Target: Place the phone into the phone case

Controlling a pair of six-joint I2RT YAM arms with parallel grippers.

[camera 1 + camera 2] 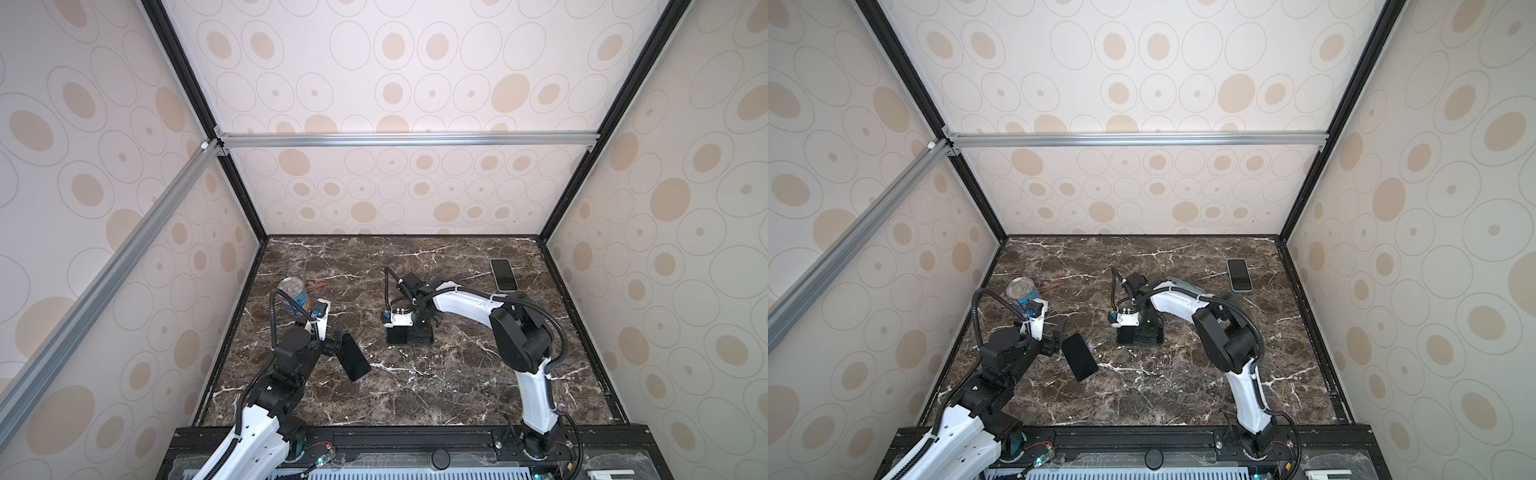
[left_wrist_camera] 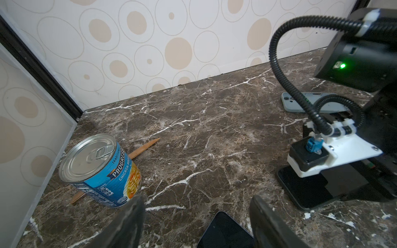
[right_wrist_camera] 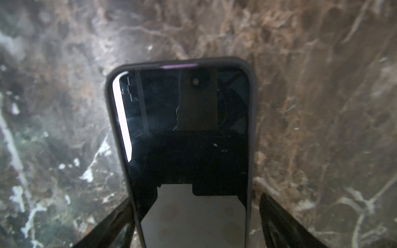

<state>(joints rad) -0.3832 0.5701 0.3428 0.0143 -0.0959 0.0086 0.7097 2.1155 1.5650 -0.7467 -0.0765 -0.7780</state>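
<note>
Left claw (image 2: pixel 196 201): wide, at one end of a dark phone (image 1: pixel 353 357); right claw (image 3: pixel 196 199): wide, straddling a cased phone (image 3: pixel 184 128). Both phones lie flat.

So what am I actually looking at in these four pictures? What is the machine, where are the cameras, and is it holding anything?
It is a robot with two arms, each ending in a two-fingered gripper. Two pictures look down on the whole marble table from above, almost identically; the other two come from a camera on each wrist. On the table lie a soup can, a wooden stick by it, a dark phone, a dark-rimmed phone in the middle, a third phone at the far right, and a pale grey case or phone half hidden behind the right arm. The left gripper is open over one end of the dark phone. The right gripper is open astride the dark-rimmed phone. Neither seems to grip anything.
</note>
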